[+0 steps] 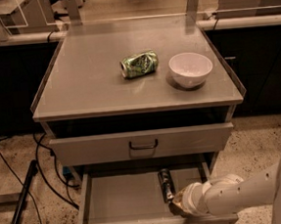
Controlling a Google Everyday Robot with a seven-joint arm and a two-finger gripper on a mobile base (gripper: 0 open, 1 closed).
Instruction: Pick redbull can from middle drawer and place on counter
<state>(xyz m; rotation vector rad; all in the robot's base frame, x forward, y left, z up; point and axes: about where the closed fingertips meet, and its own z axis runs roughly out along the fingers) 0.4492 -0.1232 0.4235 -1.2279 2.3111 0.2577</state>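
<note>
The redbull can [165, 183] lies on its side in the open middle drawer [119, 204], toward its right side, long axis pointing front to back. My gripper [175, 205] comes in from the lower right on a white arm and sits at the can's near end, inside the drawer. The gripper's tips are partly hidden behind the wrist. The counter [84, 84] is the grey cabinet top above.
A dented green can [139, 64] lies on its side on the counter, with a white bowl [191, 69] to its right. The top drawer front with a black loop handle [143, 144] is closed. Black cables and a dark pole [20, 203] lie on the floor at left.
</note>
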